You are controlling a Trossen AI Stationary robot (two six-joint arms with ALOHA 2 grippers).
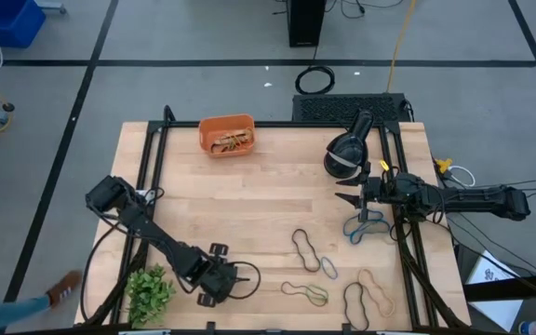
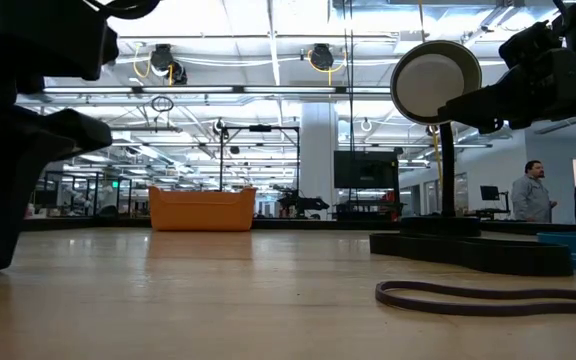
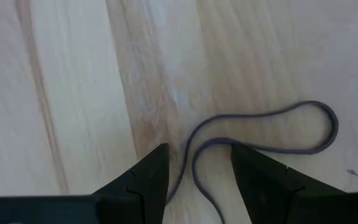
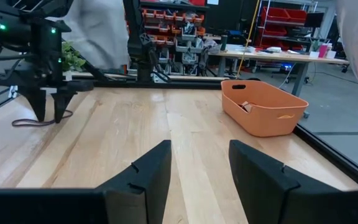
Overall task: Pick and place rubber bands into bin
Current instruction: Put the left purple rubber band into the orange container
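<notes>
My left gripper [image 1: 220, 279] is near the table's front edge, pointing down at the wood. It is open, and its two fingers [image 3: 148, 171] stand on either side of a thin dark rubber band [image 3: 336, 124] that lies flat on the table. It also shows in the right wrist view [image 4: 48, 115]. My right gripper [image 1: 345, 195] is open and empty at the right, above the wood, just beyond a blue rubber band [image 1: 366, 223]. The orange bin [image 1: 226, 135] stands at the far edge with tan bands inside, and it shows in the right wrist view [image 4: 263, 109].
Several more rubber bands lie at the front right: black [image 1: 307, 249], green and black [image 1: 305, 293], black [image 1: 355, 305], tan [image 1: 377, 290]. A round black device on a stand [image 1: 347, 154] is at the back right. A small green plant [image 1: 150, 293] is at the front left.
</notes>
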